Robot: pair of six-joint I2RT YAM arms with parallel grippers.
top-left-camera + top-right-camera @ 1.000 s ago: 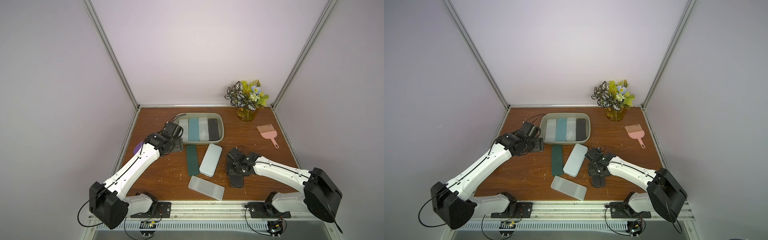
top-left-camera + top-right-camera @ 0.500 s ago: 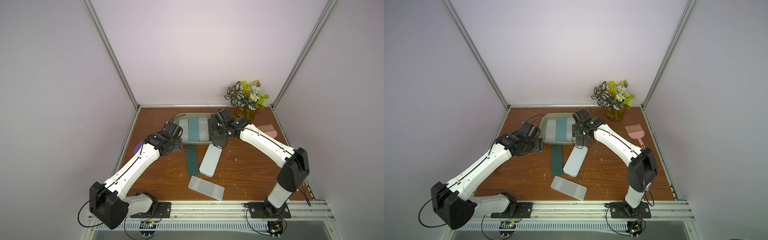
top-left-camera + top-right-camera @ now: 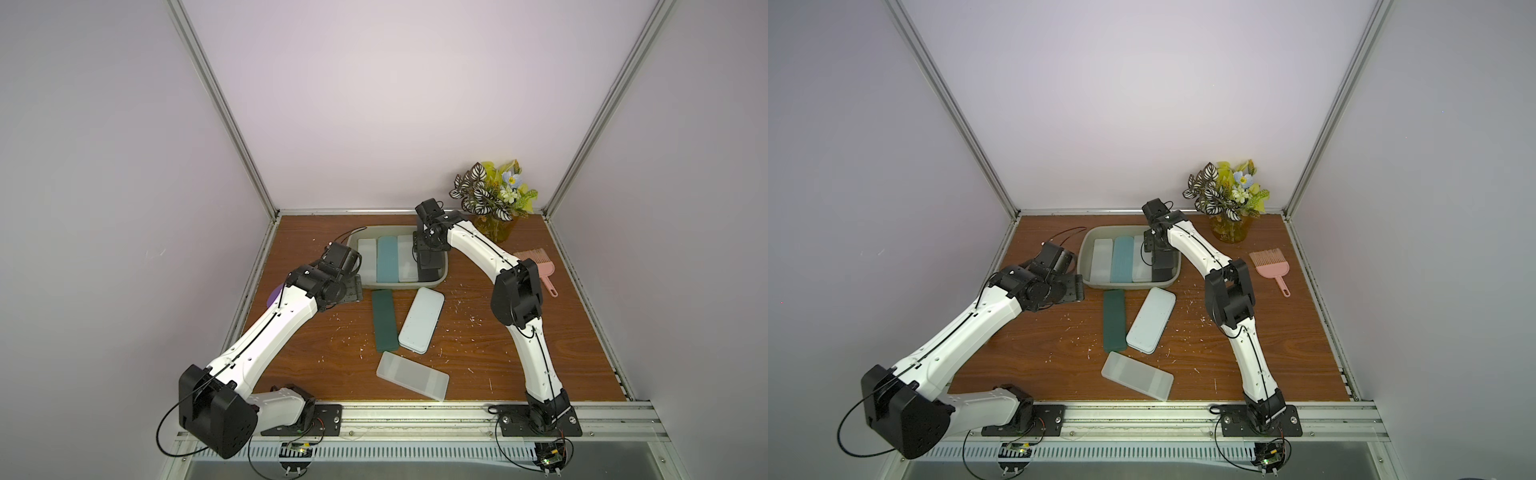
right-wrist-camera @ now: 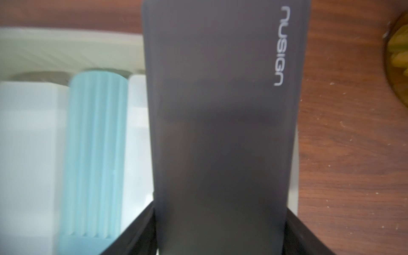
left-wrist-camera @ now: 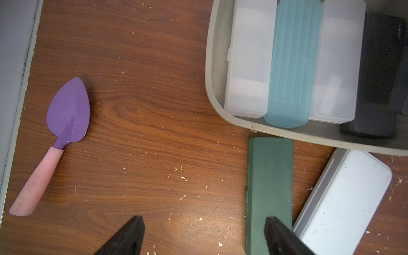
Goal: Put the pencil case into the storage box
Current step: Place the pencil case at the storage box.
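Clamping the dark grey pencil case (image 4: 220, 110) across its narrow width near one end, the fingers (image 4: 136, 236) of the right gripper (image 4: 220, 234) hold it at the right-hand end of the storage box (image 3: 390, 286), just beside a translucent white case (image 4: 136, 132). Whether it rests on the box floor I cannot tell. It looks like a stiff, light, smooth shell, probably slippery, so its long edges suit a grip. The left gripper (image 5: 204, 220) hovers spread and empty over the table (image 5: 154, 110).

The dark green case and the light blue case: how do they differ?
The dark green case lies on the table; the light blue case lies inside the storage box. The dark green case has a smooth lid, the light blue case a ribbed one. Both are long, narrow and lie flat.
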